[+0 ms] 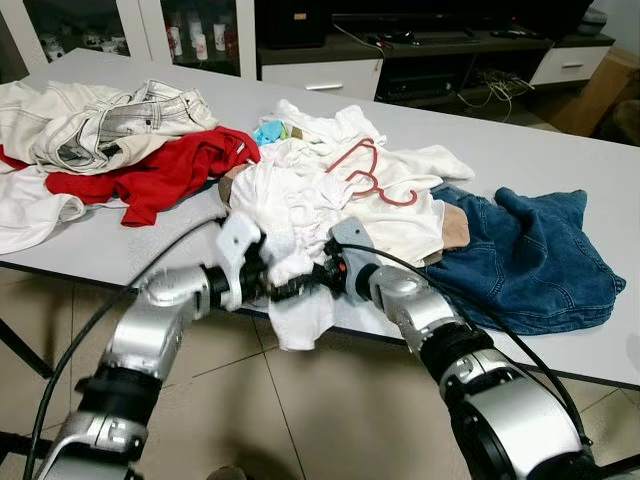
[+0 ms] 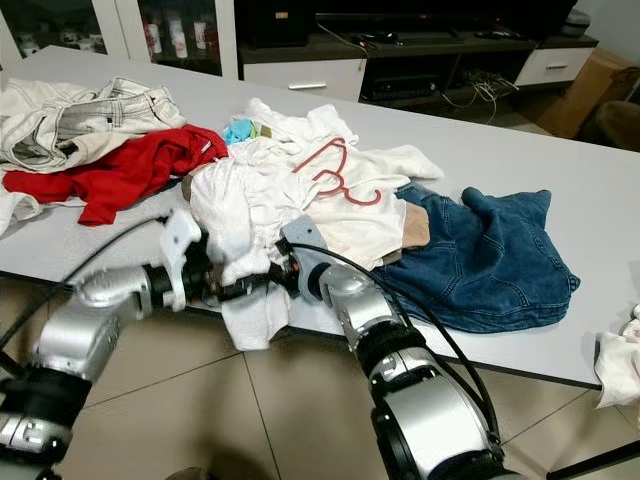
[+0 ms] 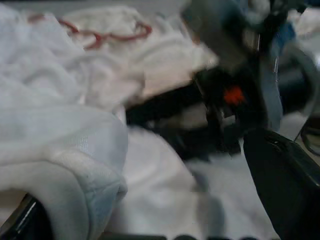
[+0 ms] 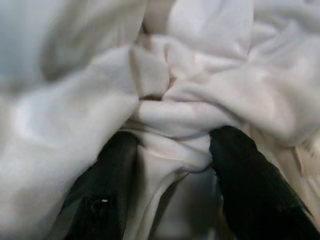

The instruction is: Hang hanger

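A thin red hanger point(image 1: 365, 175) lies flat on a crumpled white garment point(image 1: 300, 200) in the middle of the grey table point(image 1: 560, 150). One flap of that garment hangs over the table's front edge. Both grippers meet at this flap. My right gripper point(image 1: 308, 281) comes in from the right, and the right wrist view shows its black fingers point(image 4: 245, 175) pinching a bunched fold of the white cloth. My left gripper point(image 1: 272, 290) faces it from the left; its fingers point(image 3: 285, 185) stand wide apart with white cloth draped between them. The hanger is well behind both grippers, untouched.
Blue jeans point(image 1: 530, 260) lie to the right of the white garment, a red garment point(image 1: 160, 170) and pale trousers point(image 1: 100, 120) to the left. A low TV cabinet point(image 1: 320, 70) stands behind the table. Tiled floor point(image 1: 330, 410) lies below the front edge.
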### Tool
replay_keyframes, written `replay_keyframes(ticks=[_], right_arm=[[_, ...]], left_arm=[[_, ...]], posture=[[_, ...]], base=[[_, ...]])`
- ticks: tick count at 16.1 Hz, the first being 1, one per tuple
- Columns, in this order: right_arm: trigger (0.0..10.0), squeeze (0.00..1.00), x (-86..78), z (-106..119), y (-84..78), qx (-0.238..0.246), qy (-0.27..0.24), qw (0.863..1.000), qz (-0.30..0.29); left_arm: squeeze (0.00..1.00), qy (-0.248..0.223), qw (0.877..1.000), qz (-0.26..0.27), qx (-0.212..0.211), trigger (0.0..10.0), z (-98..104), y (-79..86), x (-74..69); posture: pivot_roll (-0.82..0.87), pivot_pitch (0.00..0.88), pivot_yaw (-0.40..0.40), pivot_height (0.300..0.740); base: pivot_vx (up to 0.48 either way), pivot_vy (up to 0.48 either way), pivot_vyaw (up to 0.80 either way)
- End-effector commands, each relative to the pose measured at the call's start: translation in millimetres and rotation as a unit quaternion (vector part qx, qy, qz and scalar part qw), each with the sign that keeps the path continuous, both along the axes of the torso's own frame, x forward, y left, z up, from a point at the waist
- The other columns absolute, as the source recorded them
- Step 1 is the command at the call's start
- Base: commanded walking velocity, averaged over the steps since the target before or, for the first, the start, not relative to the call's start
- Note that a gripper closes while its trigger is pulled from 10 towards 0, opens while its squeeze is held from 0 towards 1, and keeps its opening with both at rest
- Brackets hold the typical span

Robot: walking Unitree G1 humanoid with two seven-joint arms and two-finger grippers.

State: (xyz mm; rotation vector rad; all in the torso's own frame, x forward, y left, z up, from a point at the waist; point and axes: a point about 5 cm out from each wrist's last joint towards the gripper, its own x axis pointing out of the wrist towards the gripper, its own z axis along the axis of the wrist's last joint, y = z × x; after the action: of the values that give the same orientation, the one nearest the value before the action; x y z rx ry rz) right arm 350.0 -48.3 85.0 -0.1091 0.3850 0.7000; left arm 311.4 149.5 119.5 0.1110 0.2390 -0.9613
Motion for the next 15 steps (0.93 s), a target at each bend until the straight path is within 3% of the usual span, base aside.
replay_keyframes(ticks=[1,2,3,4,7,10,12,13,15], right_arm=[[10.0,0.00,6.9,13.4,2.1,0.022,-0.020,1.000,-0.004],[10.0,0.00,8.6,17.9,4.0,0.032,-0.026,0.999,-0.005],[10.0,0.00,9.9,20.5,4.6,0.037,-0.029,0.999,-0.006],[10.0,0.00,11.4,23.2,4.8,0.041,-0.032,0.999,-0.007],[10.0,0.00,14.3,27.8,2.6,0.048,-0.041,0.998,-0.012],[10.0,0.00,19.3,32.5,-9.5,0.051,-0.054,0.997,-0.034],[10.0,0.00,19.7,30.1,-15.1,0.042,-0.053,0.997,-0.041],[10.0,0.00,19.3,29.6,-15.0,0.043,-0.054,0.997,-0.041],[10.0,0.00,17.6,28.6,-12.3,0.047,-0.057,0.997,-0.040]], left_arm=[[0.00,0.004,1.000,0.007,0.026,10.0,-4.9,-1.6,1.0],[0.00,0.012,0.999,0.024,0.030,10.0,-10.2,0.0,2.5],[0.87,0.020,0.999,0.041,0.022,10.0,-11.8,1.4,4.3],[1.00,0.029,0.998,0.061,-0.005,10.0,-10.3,2.9,6.7],[1.00,0.012,0.999,0.045,-0.020,10.0,-5.6,-1.0,4.0],[1.00,0.003,0.998,-0.005,-0.060,10.0,2.0,-0.3,-10.3],[0.95,0.025,0.998,0.009,-0.054,10.0,-3.0,6.8,-13.2],[0.00,0.044,0.998,0.023,-0.043,10.0,-10.0,12.8,-15.1],[0.00,0.060,0.996,0.061,-0.026,10.0,-19.5,22.2,-14.8]], posture=[[0.06,0.000,-0.087,0.740],[0.06,0.000,-0.092,0.740],[0.06,0.000,-0.092,0.740],[0.05,0.000,-0.093,0.740],[0.05,0.000,-0.093,0.740],[0.04,0.000,-0.096,0.740],[0.04,0.000,-0.096,0.740],[0.04,0.000,-0.094,0.740],[0.04,0.000,-0.089,0.740]], base=[[0.000,0.000,0.00],[0.000,0.000,0.00],[0.000,0.000,0.00],[0.000,0.000,0.00],[0.000,0.000,0.00],[0.000,0.000,0.00],[0.000,0.000,0.00],[0.000,0.000,0.00],[0.000,0.000,0.00]])
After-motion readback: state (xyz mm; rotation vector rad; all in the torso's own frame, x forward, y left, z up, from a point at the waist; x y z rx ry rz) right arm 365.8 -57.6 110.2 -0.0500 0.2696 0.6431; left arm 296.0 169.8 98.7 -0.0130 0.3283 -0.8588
